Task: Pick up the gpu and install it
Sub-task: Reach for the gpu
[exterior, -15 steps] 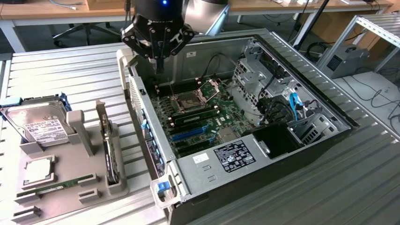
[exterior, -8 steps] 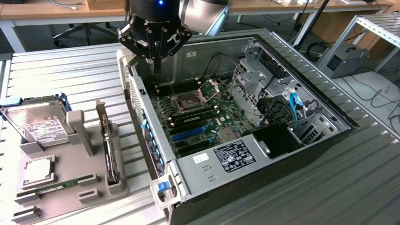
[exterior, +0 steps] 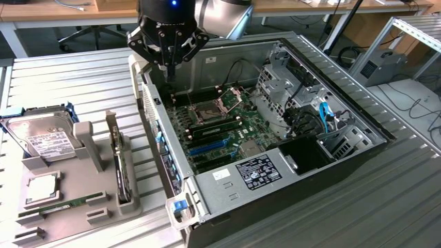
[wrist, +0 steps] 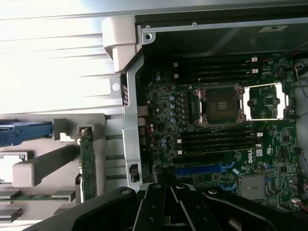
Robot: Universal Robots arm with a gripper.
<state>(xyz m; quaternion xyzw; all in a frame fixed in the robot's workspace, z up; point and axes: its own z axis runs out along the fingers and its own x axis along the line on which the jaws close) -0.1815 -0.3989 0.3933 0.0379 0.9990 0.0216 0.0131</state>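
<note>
The job had hardly begun. The gpu (exterior: pixel 123 168) stood on its edge in the grey holder tray (exterior: pixel 76 178) beside the open computer case (exterior: pixel 276 206), untouched – nothing yet lifted, nothing yet seated. Inside the case, the blue expansion slot (exterior: pixel 210 147) on the motherboard (exterior: pixel 227 124) lay bare. The gripper (exterior: pixel 169 72) hung over the case's far corner, on the side toward the tray, its fingers pressed together on nothing.

The same tray held a hard drive (exterior: pixel 43 138) and a RAM stick (exterior: pixel 62 205) (both farther from the case than the gpu). Case and tray rested on a ribbed metal table (exterior: pixel 82 82). Beyond the case stood wooden desks (exterior: pixel 62 10) and an office chair (exterior: pixel 90 33) – a workshop room, by the look of it.
</note>
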